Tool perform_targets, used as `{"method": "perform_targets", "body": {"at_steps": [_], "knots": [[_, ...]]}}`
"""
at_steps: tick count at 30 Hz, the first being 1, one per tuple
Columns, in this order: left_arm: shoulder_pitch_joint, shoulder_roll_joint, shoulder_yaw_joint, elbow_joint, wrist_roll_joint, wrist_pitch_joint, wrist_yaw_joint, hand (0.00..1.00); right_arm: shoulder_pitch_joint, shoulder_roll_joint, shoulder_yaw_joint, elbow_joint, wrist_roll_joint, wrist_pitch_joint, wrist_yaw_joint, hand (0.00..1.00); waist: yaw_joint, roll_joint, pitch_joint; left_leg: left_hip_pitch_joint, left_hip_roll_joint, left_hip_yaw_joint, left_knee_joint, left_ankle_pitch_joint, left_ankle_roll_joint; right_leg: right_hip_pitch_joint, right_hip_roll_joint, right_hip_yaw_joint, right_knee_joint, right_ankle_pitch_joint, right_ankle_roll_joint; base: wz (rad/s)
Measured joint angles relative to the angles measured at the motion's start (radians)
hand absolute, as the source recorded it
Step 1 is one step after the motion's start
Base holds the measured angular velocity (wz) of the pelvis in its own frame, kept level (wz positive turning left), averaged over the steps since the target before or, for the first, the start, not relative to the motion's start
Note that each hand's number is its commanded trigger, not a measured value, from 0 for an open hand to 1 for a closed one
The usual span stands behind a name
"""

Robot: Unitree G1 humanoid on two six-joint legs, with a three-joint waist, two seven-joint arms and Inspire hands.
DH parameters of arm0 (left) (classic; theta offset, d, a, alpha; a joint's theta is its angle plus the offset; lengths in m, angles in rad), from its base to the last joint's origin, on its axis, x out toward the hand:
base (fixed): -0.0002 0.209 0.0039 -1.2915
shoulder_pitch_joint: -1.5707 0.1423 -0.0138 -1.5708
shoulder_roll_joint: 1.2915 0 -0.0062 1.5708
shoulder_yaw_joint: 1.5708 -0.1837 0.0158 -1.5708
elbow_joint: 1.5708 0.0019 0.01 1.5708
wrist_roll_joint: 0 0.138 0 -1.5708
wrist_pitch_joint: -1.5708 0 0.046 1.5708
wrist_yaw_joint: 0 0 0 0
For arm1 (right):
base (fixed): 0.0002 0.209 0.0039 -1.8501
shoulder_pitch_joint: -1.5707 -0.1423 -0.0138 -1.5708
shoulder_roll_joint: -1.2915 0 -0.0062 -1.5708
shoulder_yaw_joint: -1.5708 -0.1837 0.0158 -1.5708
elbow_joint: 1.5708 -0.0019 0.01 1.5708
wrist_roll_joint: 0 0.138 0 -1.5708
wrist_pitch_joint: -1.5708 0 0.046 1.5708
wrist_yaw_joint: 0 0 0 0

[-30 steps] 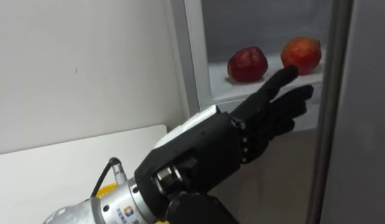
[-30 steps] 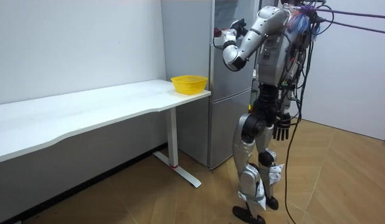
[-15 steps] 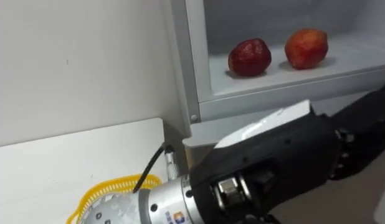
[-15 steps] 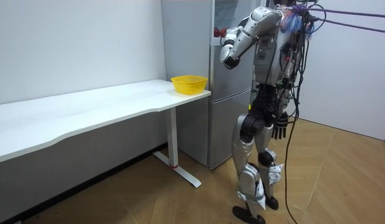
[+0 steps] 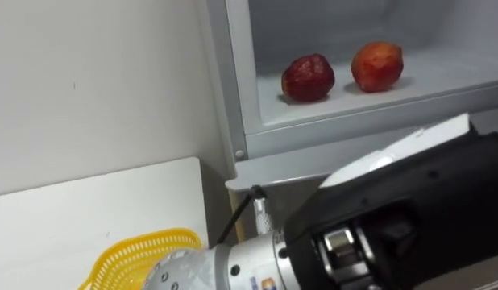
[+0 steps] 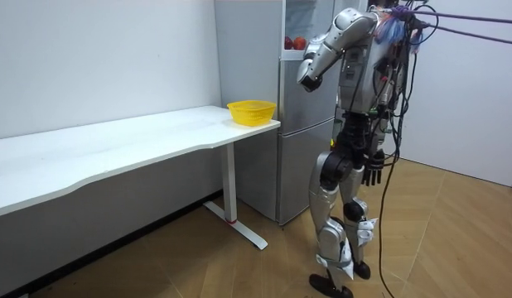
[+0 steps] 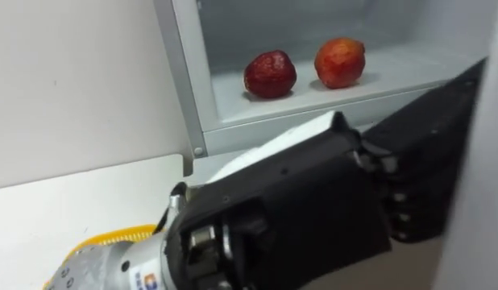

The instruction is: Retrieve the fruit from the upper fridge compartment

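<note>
Robot stands facing grey fridge (image 6: 299, 141), upper compartment open. White table (image 6: 115, 145) at fridge's 9 o'clock in room view. Left hand (image 7: 313, 201) raised just below shelf (image 5: 354, 101), back toward camera; open. Right hand (image 6: 373, 171) hangs at hip, fingers loose, straight. Yellow basket (image 6: 251, 111) on table end nearest fridge. Dark red fruit (image 5: 308, 78), orange-red fruit (image 5: 376, 66) side by side on shelf, 12 o'clock of left hand, untouched.

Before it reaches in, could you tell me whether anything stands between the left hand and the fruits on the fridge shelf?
Nothing visible does. The left hand is just below the shelf; the dark red fruit and the orange-red fruit lie uncovered on it.
</note>
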Motion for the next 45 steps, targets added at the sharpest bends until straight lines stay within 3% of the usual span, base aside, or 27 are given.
{"method": "perform_targets", "body": {"at_steps": [4, 8, 10, 13, 21, 25, 31, 41, 45], "knots": [[-0.019, -0.036, -0.030, 0.000, -0.016, -0.003, 0.002, 0.00, -0.011, 0.005, 0.000, 0.004, 0.002, 0.000, -0.002, 0.00, -0.016, -0.004, 0.0000, 0.000, 0.000, 0.000, 0.000, 0.000, 0.000, -0.004, 0.000, 0.000, 0.000, 0.000, 0.000, 0.00], [-0.043, -0.054, -0.048, 0.001, -0.016, -0.006, 0.010, 0.00, -0.019, 0.006, 0.001, 0.004, 0.004, 0.000, -0.002, 0.00, -0.034, -0.005, -0.0001, 0.001, 0.000, 0.002, 0.001, 0.000, 0.000, -0.005, 0.000, 0.000, 0.000, -0.001, 0.000, 0.00], [-0.079, -0.089, -0.063, 0.027, -0.016, -0.008, 0.012, 0.00, -0.021, 0.008, 0.008, 0.010, 0.004, 0.000, -0.008, 0.00, -0.037, -0.005, -0.0001, 0.000, 0.000, 0.004, 0.001, 0.000, 0.000, -0.006, -0.001, 0.000, 0.000, -0.001, 0.000, 0.00], [-0.128, -0.118, -0.077, 0.050, -0.017, -0.008, 0.013, 0.00, -0.026, 0.009, 0.010, 0.009, 0.006, 0.000, -0.010, 0.00, -0.050, -0.004, -0.0005, -0.015, 0.001, 0.008, 0.004, 0.000, 0.000, -0.022, 0.000, 0.003, 0.003, 0.000, 0.000, 0.00], [-0.192, -0.145, -0.087, 0.102, -0.034, -0.009, 0.015, 0.00, -0.029, 0.019, 0.012, 0.007, 0.014, 0.002, -0.006, 0.00, -0.110, -0.002, -0.0017, -0.018, 0.003, 0.030, -0.001, 0.000, 0.000, -0.031, 0.001, 0.028, 0.005, 0.000, 0.000, -0.10], [-0.192, -0.166, -0.094, 0.122, -0.034, -0.009, 0.019, 0.00, -0.028, 0.025, 0.020, 0.008, 0.029, 0.004, 0.002, 0.00, -0.134, -0.001, -0.0021, -0.015, 0.005, 0.057, -0.001, 0.000, 0.000, -0.035, 0.001, 0.034, 0.002, 0.000, 0.000, -0.05], [-0.192, -0.204, -0.100, 0.154, -0.036, -0.009, 0.020, 0.00, -0.028, 0.026, 0.031, 0.008, 0.044, 0.007, 0.011, 0.00, -0.143, 0.004, -0.0033, -0.012, 0.008, 0.083, -0.001, 0.000, 0.000, -0.036, 0.001, 0.039, 0.000, 0.000, 0.000, -0.02], [-0.192, -0.196, -0.108, 0.160, -0.032, -0.029, 0.048, 0.00, -0.027, 0.022, 0.016, 0.009, 0.043, 0.000, 0.010, 0.00, -0.137, 0.012, 0.0010, 0.005, 0.014, 0.097, -0.014, 0.000, 0.000, -0.033, 0.009, 0.062, 0.003, 0.000, -0.001, -0.06], [-0.181, -0.151, -0.108, 0.170, -0.025, -0.041, 0.064, 0.00, -0.027, 0.022, 0.009, 0.004, 0.045, -0.009, 0.009, 0.00, -0.123, 0.012, 0.0033, 0.005, 0.016, 0.098, -0.013, 0.000, 0.000, -0.029, 0.011, 0.060, 0.005, 0.001, -0.003, 0.00]]}}
